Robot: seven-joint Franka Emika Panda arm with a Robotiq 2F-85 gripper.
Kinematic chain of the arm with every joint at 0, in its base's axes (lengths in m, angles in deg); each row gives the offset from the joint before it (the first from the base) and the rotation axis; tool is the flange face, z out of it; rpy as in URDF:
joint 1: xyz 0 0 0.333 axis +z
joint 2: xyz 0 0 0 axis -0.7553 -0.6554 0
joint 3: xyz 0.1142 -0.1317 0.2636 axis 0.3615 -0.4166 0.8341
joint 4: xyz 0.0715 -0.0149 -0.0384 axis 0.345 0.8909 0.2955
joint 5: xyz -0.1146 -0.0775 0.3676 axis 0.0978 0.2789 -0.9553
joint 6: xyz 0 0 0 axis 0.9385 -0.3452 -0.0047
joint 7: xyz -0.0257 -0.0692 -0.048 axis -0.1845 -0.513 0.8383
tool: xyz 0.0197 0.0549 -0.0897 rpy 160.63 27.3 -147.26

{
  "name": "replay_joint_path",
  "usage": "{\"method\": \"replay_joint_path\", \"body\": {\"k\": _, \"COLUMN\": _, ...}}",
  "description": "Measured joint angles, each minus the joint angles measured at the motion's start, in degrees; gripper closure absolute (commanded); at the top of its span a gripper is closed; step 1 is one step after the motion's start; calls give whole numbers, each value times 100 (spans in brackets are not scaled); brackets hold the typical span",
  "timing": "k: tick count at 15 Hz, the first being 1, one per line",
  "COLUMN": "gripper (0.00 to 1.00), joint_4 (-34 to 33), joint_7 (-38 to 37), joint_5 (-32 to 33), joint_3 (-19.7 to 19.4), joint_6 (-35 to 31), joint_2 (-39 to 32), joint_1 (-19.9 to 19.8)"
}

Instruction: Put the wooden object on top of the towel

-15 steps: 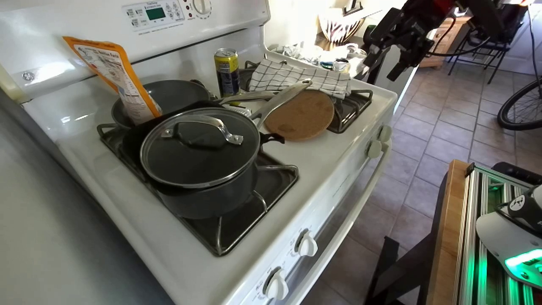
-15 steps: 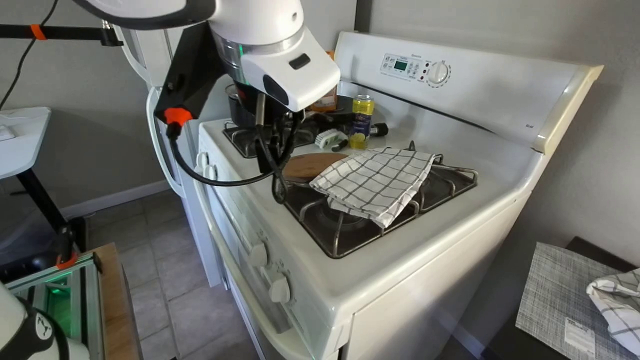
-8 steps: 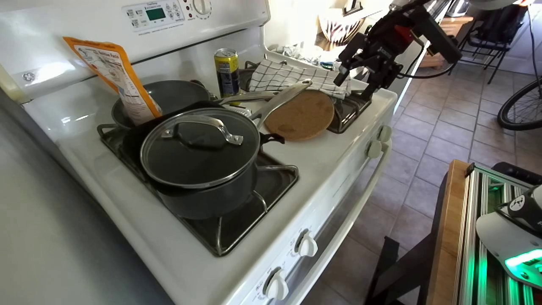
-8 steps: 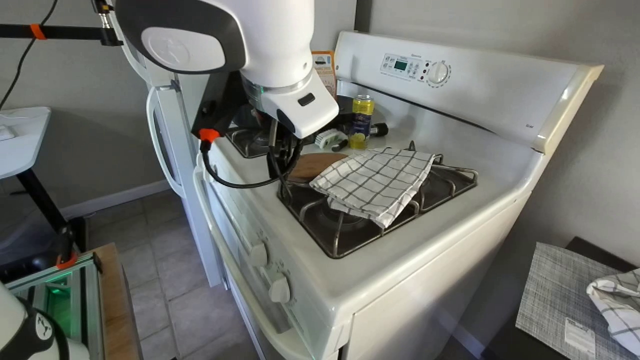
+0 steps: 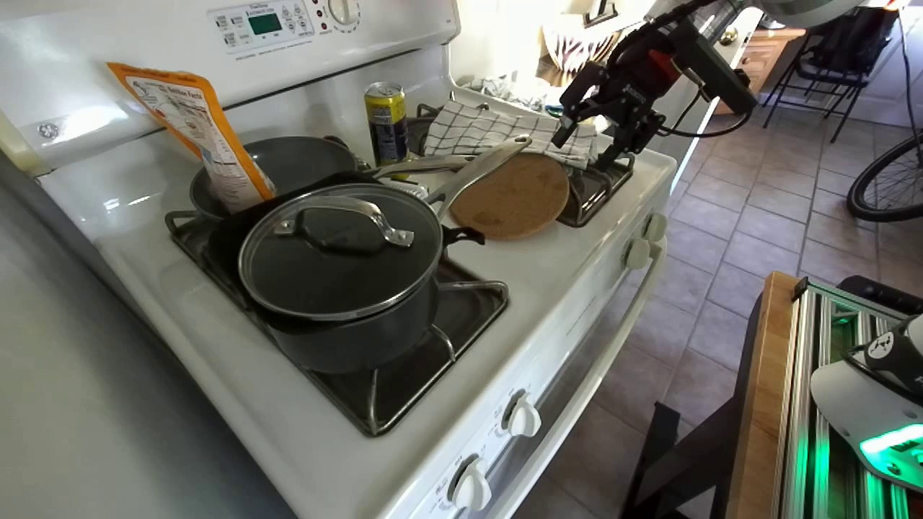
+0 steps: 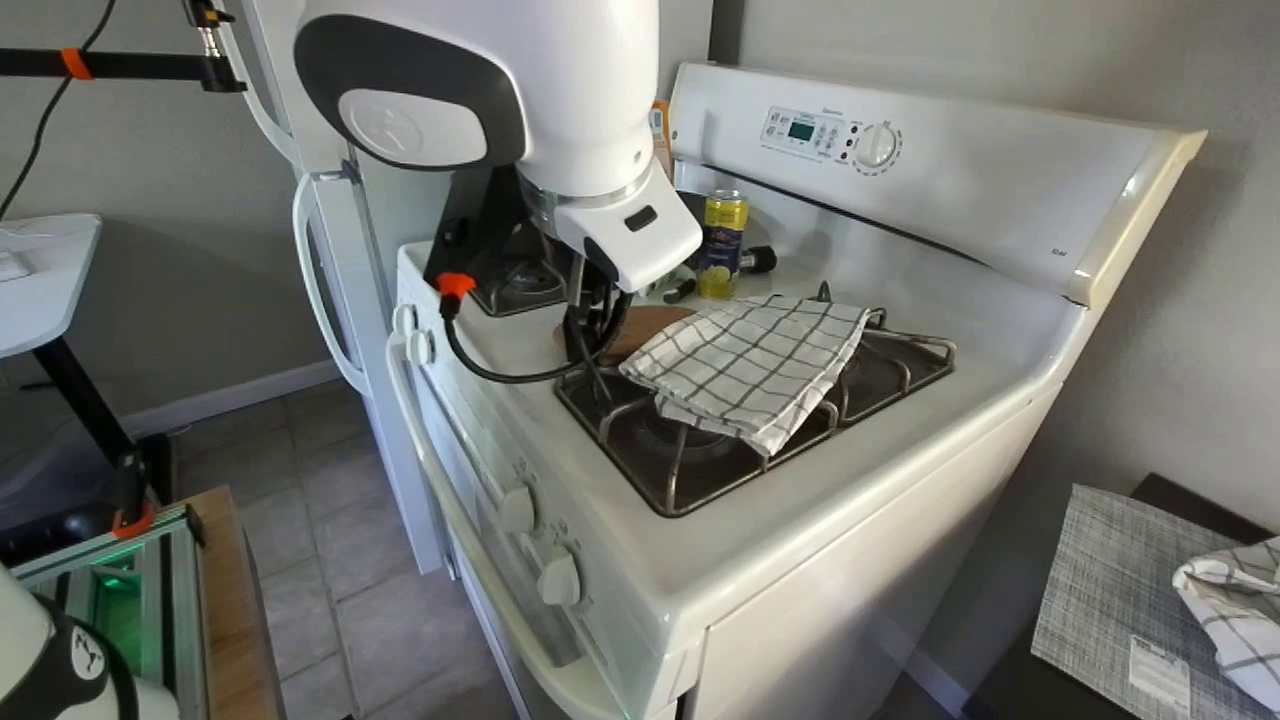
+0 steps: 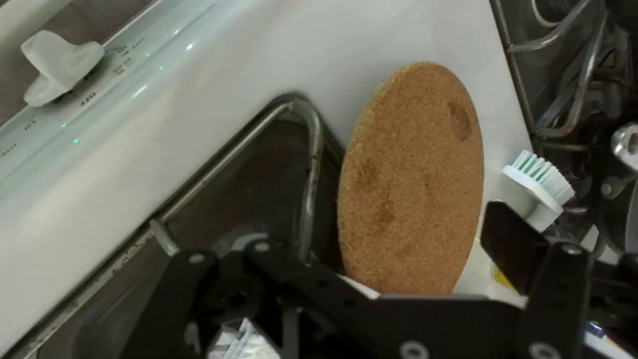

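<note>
Wooden disc (image 7: pixel 413 179), cork-faced, sits on the stovetop (image 7: pixel 398 30) btwn the burner grates (image 7: pixel 313 164), right by the towel (image 6: pixel 755 360) but not on it; can't tell if rim & cloth touch. In an ext. view, L to R: saucepan (image 5: pixel 353 259) w/ its handle (image 5: pixel 479 172) passing in front of the disc's edge, disc w/ towel behind, then gripper (image 5: pixel 581 153) up & to the R. Wrist view, L to R: white knob (image 7: pixel 65 65), one half of the gripper low in frame, a grate corner, disc, then the opp. fingertip (image 7: pixel 513 244) w/ a brush (image 7: pixel 536 187) just above it in frame. So fingers are spread, holding nothing; disc is out ahead of the tips, inside the gap as seen but well nearer the RH one. No contact visible; depth hard to judge. Disc shows here as an oval, long axis roughly up-down in frame, i.e. across the line joining the tips; from outside it looks nearer round, so the axis is prob. mostly viewing angle. My guess: approach stage, no grasp yet. Next move prob. needs fwd & down, plus a shift so the rim comes btwn the pads; pinching the rim looks likelier than straddling full width. Handle & brush could get bumped. After that, towel's right alongside, so carry should be short: lift clear of cloth, slide over, lower flat.
</note>
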State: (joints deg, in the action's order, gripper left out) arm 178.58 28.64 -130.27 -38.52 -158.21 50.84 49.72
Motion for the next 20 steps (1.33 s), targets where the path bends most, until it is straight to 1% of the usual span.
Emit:
{"method": "replay_joint_path", "body": {"k": 1, "gripper": 3, "joint_4": -8, "joint_7": 36, "joint_5": 0, "joint_3": 0, "joint_6": -29, "joint_2": -38, "joint_1": -19}}
{"method": "replay_joint_path", "body": {"k": 4, "gripper": 0, "joint_4": -10, "joint_7": 132, "joint_5": -6, "joint_3": 3, "joint_6": -247, "joint_2": -168, "joint_1": -26}}
{"method": "replay_joint_path", "body": {"k": 8, "gripper": 0, "joint_4": -19, "joint_7": 361, "joint_5": -234, "joint_3": 3, "joint_6": -445, "joint_2": -334, "joint_1": -2}}
{"method": "replay_joint_path", "body": {"k": 14, "gripper": 0, "joint_4": -151, "joint_7": 539, "joint_5": -663, "joint_3": 13, "joint_6": -457, "joint_2": -404, "joint_1": 14}}
{"method": "replay_joint_path", "body": {"k": 20, "gripper": 0, "joint_4": -191, "joint_7": 595, "joint_5": -993, "joint_3": 162, "joint_6": -457, "joint_2": -459, "joint_1": 42}}
